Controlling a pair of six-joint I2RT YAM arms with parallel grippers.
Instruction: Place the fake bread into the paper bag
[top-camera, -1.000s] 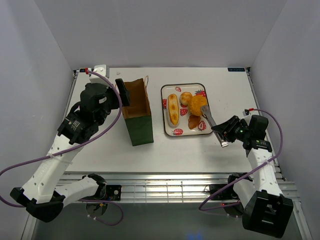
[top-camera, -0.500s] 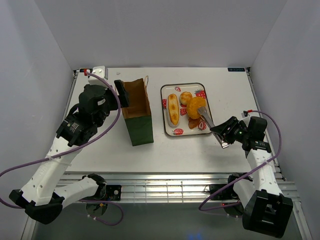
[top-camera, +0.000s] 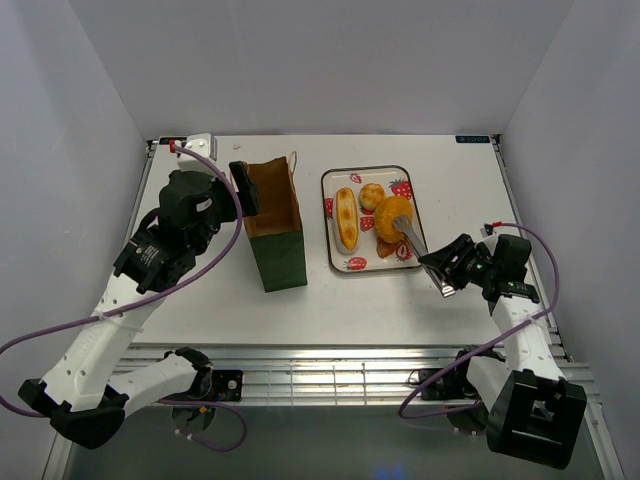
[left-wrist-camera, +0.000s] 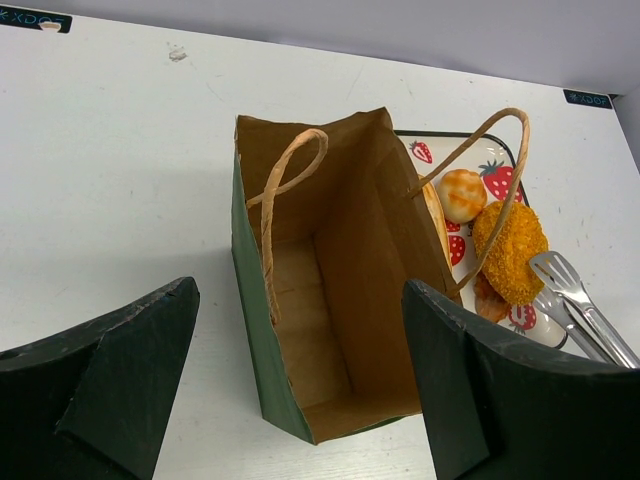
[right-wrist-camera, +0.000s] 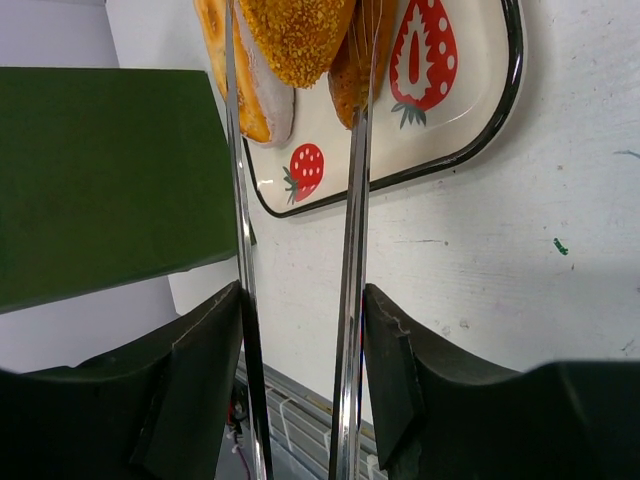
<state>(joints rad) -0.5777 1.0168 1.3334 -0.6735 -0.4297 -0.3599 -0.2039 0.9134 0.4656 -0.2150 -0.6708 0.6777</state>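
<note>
1. White table (top-camera: 455, 165), carrying a bag and a tray side by side, apart, around mid-depth.

2. Left arm (top-camera: 110, 320), raised over the table's left half. Left gripper (left-wrist-camera: 300, 290) above the bag's open mouth, fingers (left-wrist-camera: 120, 370) spread wide, one to each side of the bag in the left wrist view, nothing between them, no contact with the bag visible.

3. Right arm (top-camera: 520, 330), low along the table's right edge. Right gripper (right-wrist-camera: 300, 295) just off the tray's near-right corner, fingers (right-wrist-camera: 200, 370) pressed against the outer sides of a pair of metal tongs (top-camera: 415, 238), the tongs' two blades standing apart between them.

4. Paper bag (top-camera: 277, 255), upright left of the table's centre, dark green outside, brown inside, mouth open, tan loop handles up, no bread inside.

5. Strawberry-printed tray (top-camera: 345, 262), right of the bag, holding all four pieces of fake bread.

6. Large oval orange bun (top-camera: 392, 212), crumbed, by the tray's right edge, lying between the tong blades at their tips; actual contact not discernible.

7. Long pale-striped roll (top-camera: 346, 218), along the tray's left edge, outside the blades.

8. Small round bun (top-camera: 372, 194), near the tray's far edge, clear of the tongs.

9. Small dark-brown piece (top-camera: 387, 245), toward the tray's near-right corner, against the large bun, beside the right blade.
</note>
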